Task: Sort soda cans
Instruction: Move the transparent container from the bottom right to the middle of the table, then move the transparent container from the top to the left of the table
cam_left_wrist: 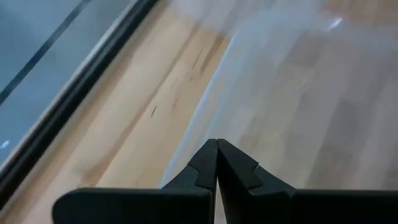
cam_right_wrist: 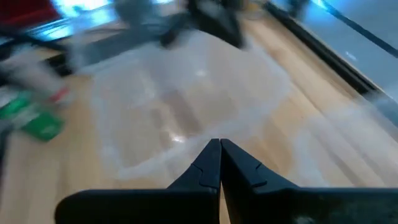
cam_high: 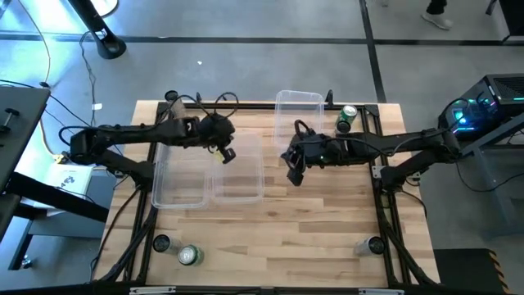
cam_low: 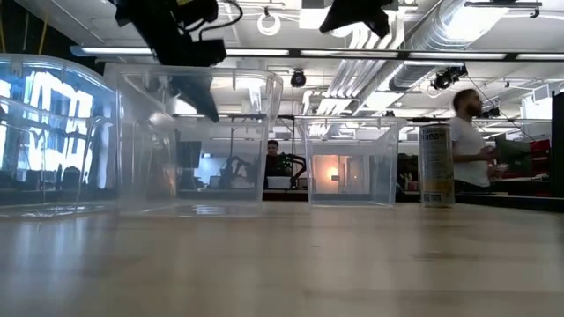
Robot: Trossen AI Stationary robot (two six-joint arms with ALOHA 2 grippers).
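From above, both arms hang over the clear tubs (cam_high: 209, 176). The left tool (cam_high: 227, 155) and right tool (cam_high: 293, 174) are both closed and hold nothing. One green can (cam_high: 346, 119) stands just behind the right tool, past its arm. Another can (cam_high: 189, 256) sits well apart, at the front of the surface (cam_high: 311, 238).

From table height, a pale can (cam_low: 435, 165) stands upright.

I think the right tool should open wide before it goes for the can.
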